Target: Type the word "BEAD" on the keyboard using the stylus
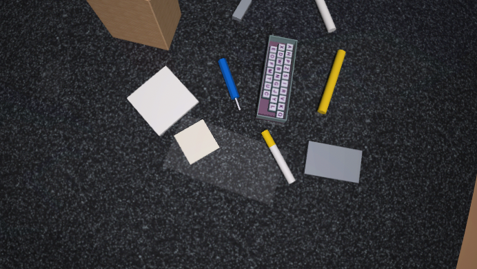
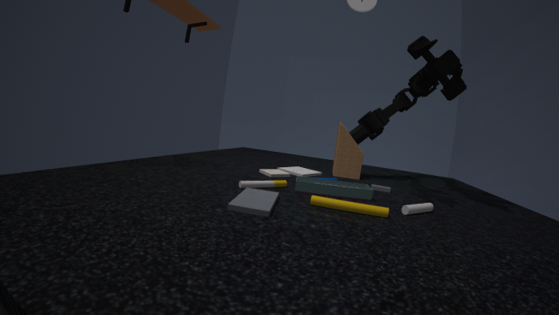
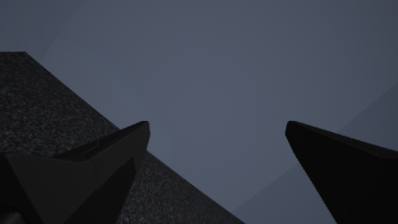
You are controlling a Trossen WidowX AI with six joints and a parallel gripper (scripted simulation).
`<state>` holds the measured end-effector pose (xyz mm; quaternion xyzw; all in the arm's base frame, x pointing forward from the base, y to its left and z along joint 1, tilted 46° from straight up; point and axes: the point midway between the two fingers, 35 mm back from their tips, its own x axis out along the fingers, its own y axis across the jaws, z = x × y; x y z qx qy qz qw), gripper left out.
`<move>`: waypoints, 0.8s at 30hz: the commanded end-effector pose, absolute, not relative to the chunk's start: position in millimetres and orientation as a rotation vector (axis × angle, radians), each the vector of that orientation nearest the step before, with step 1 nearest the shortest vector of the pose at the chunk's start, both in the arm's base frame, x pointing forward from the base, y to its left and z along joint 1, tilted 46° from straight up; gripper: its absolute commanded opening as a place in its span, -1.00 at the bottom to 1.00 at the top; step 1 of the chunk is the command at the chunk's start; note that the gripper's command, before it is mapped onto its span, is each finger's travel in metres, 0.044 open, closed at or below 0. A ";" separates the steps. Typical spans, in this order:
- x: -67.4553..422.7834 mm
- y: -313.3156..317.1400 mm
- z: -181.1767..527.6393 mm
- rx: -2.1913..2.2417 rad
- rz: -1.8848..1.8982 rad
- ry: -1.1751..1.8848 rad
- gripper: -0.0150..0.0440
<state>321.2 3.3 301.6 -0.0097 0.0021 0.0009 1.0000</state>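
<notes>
On the dark speckled table (image 1: 86,214), the blue stylus (image 1: 228,78) lies flat just left of the keyboard (image 1: 276,78), its thin white tip (image 1: 237,103) pointing toward the bottom of the top view. Stylus and keyboard are near each other but not touching. The keyboard is a slim grey-green tray with white keys bearing purple letters, set lengthwise and slightly tilted; the individual letters are too small to read with confidence.

Around them lie several other things. A long yellow cylinder (image 1: 331,81) rests to the right of the keyboard, well apart from it. A white marker with a yellow cap (image 1: 278,156) lies below the keyboard, near a grey flat block (image 1: 333,161). A large white block (image 1: 162,100) sits left of the stylus, and a smaller cream square (image 1: 196,141) lies just below it on a faint translucent sheet (image 1: 234,169). A tan wooden box (image 1: 138,21) stands at the upper left, with a small grey bar (image 1: 241,9) and a white cylinder (image 1: 325,15) along the top edge.

From the exterior view, the black arm (image 2: 384,115) rises behind the wooden box, and the end effector (image 2: 424,44) is held high above the table, far from the stylus. Its fingers stand wide apart with nothing between them; the wrist view shows only the wall and a corner of the table past them.
</notes>
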 end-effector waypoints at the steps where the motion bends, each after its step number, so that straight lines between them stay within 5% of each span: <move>1: 322.7 3.9 299.2 -0.022 0.006 0.015 0.91; 17: 365.0 49.6 75.8 0.028 0.457 0.940 -0.49; 24: 338.5 66.8 1.6 0.254 0.646 1.275 -0.49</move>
